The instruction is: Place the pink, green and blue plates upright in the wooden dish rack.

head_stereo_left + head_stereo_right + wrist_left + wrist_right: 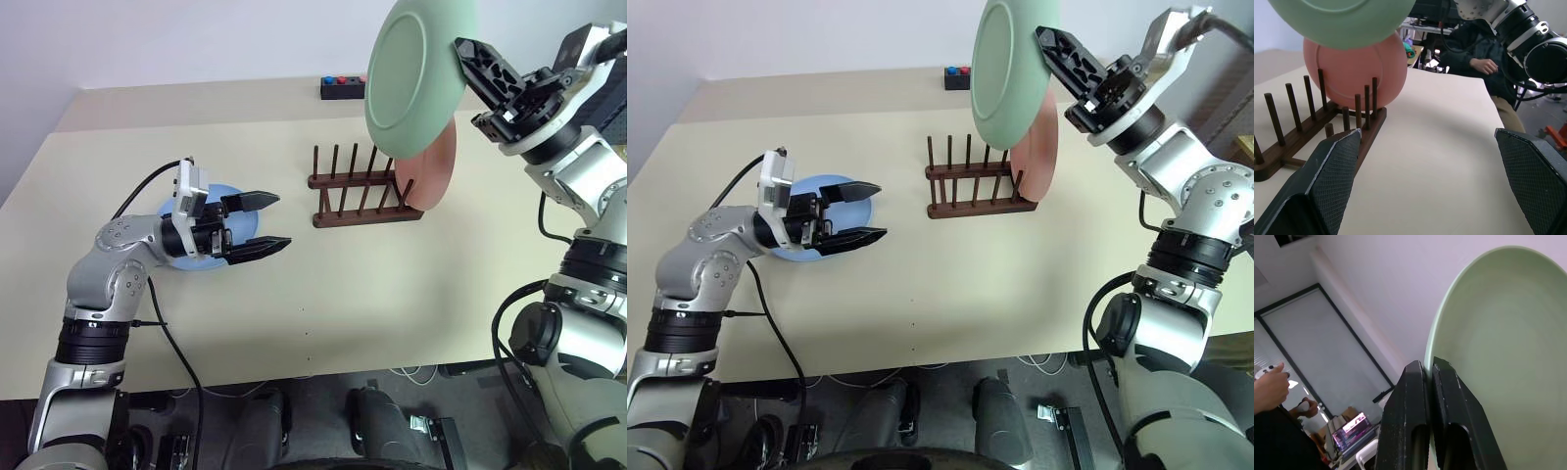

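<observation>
Green plate (419, 73) pinched aloft in raised right end effector (468, 56); left end effector (266, 222) level, agape.

Three plates — pink plate (438, 168); green plate (416, 73); blue plate (808, 217); one rack (361, 201); one button box (341, 86)

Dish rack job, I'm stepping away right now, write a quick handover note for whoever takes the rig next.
Right pincer: shut on the rim of the green plate, held in the air above the right end of the dish rack.
Left pincer: open and empty, level above the table, just right of the blue plate.
Pink plate: standing upright at the rack's right end.
Blue plate: lying flat on the table, left of the rack.
Done: pink plate racked.
Left: lower the green plate into a free slot beside the pink one, then pick up and rack the blue plate.
</observation>
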You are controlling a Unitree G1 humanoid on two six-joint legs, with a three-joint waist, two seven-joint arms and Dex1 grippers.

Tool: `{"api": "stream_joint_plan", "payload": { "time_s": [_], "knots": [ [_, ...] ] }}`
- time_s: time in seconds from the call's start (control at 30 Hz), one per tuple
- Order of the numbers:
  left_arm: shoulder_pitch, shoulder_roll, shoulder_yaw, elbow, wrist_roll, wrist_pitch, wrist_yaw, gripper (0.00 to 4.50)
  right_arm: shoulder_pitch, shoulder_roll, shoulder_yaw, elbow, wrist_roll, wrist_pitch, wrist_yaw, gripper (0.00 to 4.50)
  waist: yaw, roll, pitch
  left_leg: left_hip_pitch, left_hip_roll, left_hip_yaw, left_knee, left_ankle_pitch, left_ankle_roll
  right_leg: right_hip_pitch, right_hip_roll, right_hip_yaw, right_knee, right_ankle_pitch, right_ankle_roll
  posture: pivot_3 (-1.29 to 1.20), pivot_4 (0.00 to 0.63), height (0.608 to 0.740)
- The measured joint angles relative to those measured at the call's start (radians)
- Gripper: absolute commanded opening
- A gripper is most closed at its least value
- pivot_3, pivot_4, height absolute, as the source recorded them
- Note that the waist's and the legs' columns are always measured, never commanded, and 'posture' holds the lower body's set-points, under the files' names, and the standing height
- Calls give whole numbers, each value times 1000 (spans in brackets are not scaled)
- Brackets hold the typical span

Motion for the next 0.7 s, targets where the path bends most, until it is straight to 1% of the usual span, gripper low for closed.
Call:
{"api": "stream_joint_plan", "payload": {
  "time_s": [0.27, 0.7],
  "knots": [
    [2, 0, 0, -2, 0, 0, -1, 4500, 52, 43, 48, -11, -57, -46, -3, 47, 0, 0, 0, 0, 0, 0, 0, 0, 0, 0, 0, 0, 0, 0, 0, 0, 150, 740],
    [2, 16, 0, -2, 1, -3, -18, 4500, 77, 46, 69, -24, -125, -90, -6, 47, 0, 0, 0, 0, 0, 0, 0, 0, 0, 0, 0, 0, 0, 0, 0, 0, 150, 740]
  ]
}}
